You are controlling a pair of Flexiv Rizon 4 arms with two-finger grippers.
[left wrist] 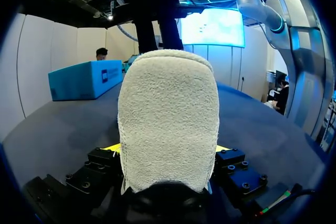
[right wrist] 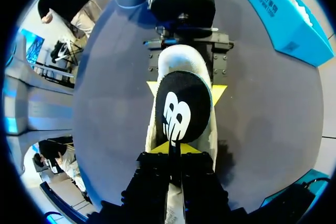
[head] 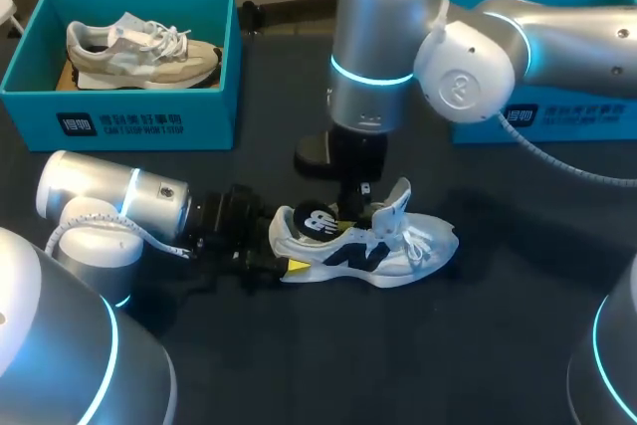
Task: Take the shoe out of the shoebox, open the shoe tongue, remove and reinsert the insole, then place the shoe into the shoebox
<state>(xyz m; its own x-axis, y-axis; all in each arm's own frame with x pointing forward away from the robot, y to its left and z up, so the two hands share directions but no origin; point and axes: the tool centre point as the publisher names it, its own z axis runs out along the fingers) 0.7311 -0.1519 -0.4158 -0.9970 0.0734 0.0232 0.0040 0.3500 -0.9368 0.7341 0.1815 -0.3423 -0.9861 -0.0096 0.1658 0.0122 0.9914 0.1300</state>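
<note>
at the middle of the dark surface [head: 468,355]: white sneaker with navy side logo [head: 373,251] lies on its sole, long axis running across me, heel toward my left arm, toe toward my right side. my left fingers [left wrist: 112,148] sit low on that axis and are clamped on the heel, one yellow tip on each side of the white padded heel collar. my right fingers [right wrist: 192,148] hang above the shoe mouth, pinched narrow on the near edge of the black insole with white logo [right wrist: 182,106]. the insole's logo end stands tilted up over the heel end of the opening, its length roughly in line with the shoe. how much of its front part is inside the shoe, i can't tell. the tongue is flipped up, laces loose toward the toe.

judgement: the next move turns on insole-to-shoe alignment. the right arm owns the insole, the left only anchors. insole travel should run along the shoe's long axis through the mouth, with the left grip resisting at the heel. an off-axis pull would likely twist the shoe or buckle the insole.

teal cardboard shoebox [head: 557,121] sits behind my right arm, well apart from the shoe. a second teal shoebox [head: 119,126] at far left holds a beige sneaker [head: 139,47].
</note>
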